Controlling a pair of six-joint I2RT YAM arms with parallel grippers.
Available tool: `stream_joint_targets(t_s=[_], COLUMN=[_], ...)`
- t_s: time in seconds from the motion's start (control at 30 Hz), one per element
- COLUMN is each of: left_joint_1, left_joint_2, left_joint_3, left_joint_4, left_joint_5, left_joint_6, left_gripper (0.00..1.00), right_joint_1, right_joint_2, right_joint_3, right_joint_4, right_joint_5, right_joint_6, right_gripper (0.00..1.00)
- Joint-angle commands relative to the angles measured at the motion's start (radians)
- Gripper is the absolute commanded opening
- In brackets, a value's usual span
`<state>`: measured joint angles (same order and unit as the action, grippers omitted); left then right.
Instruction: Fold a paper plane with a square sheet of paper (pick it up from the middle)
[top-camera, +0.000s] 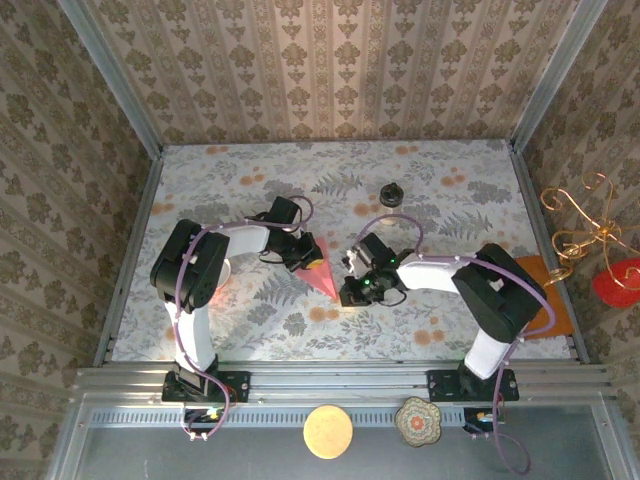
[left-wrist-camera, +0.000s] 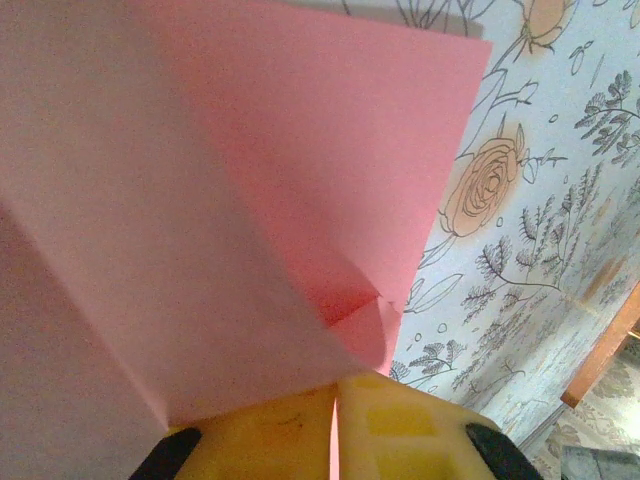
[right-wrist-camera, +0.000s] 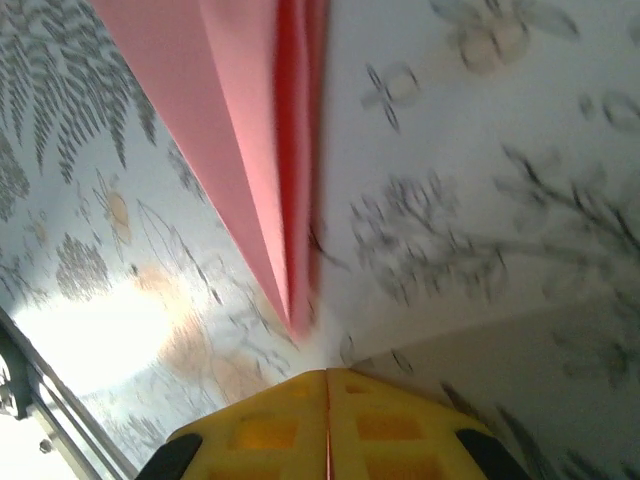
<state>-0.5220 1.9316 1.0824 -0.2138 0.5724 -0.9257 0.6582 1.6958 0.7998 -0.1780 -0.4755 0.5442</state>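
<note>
- Left end effector (top-camera: 300, 256), on the near-left of the jar (top-camera: 391, 195), is clenched on the pink paper (top-camera: 320, 272); in the wrist view an edge of the sheet runs into the slit between its yellow fingers (left-wrist-camera: 270, 440).
- The paper, folded to a point, sits over the flowered bench (top-camera: 450, 250) near-left of the jar, with its tip aimed away from the jar, toward the arm bases.
- Right end effector (top-camera: 352, 274), nearer the bases than the jar and slightly to its left, is clenched on nothing; its fingers meet just short of the paper's tip.
- An orange sheet (top-camera: 548, 300) lies far right of the jar at the bench edge, partly under the right arm.
</note>
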Motion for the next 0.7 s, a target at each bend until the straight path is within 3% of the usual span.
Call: stream_joint_targets(t_s=[0.0,0.13,0.67], left_joint_1=[0.025,0.016,0.008], left_joint_2=[0.070,0.068,0.039], left_joint_3=[-0.042,-0.033,-0.033], left_joint_4=[-0.127,-0.122,-0.077], left_joint_5=[-0.168,-0.156,-0.113], left_joint_6=[0.007,0.005,-0.017], left_gripper=[0.12,0.12,0.11], right_joint_1=[-0.012,-0.011,0.013], right_joint_2=[-0.083,-0.115,0.187], right_joint_3=[-0.032,0.006,0.246], right_joint_4=[-0.072,0.001,0.014], right_joint_5=[0.029,0.049,0.108], right_joint_6=[-0.008,0.025,0.053], right_gripper=[0.12,0.14,0.06])
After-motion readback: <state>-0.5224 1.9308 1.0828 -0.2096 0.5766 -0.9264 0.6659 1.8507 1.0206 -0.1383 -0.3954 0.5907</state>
